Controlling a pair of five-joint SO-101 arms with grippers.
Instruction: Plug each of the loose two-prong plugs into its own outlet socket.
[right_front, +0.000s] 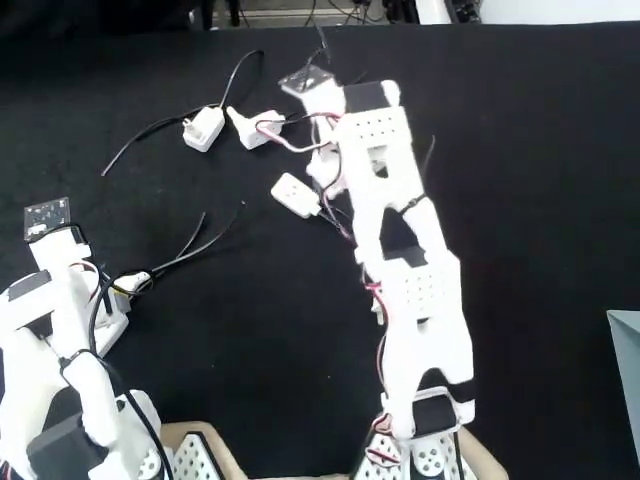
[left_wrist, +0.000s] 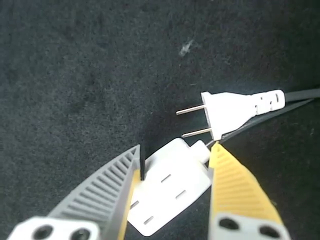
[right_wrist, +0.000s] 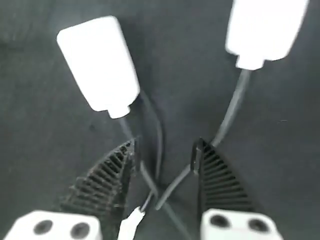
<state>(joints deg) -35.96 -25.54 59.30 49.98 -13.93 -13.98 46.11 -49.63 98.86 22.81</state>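
Note:
My left gripper (left_wrist: 176, 152) is shut on a white outlet socket (left_wrist: 170, 185), its slots facing up, low on the black table near the left edge (right_front: 110, 318). A white two-prong plug (left_wrist: 227, 110) on a black cable lies just beyond it, prongs bare and apart from the socket; in the high view this plug (right_front: 135, 283) lies beside the gripper. My right gripper (right_wrist: 164, 146) is open above thin black cables running from two white outlet sockets (right_wrist: 100, 65) (right_wrist: 265, 25). Three more white pieces lie at the back centre (right_front: 203, 128) (right_front: 255, 128) (right_front: 295, 193).
The table is covered by a black cloth (right_front: 520, 150). Black cables (right_front: 190, 240) curve across the left half. The right arm (right_front: 400, 250) stretches over the middle. A grey object's corner (right_front: 626, 345) sits at the right edge.

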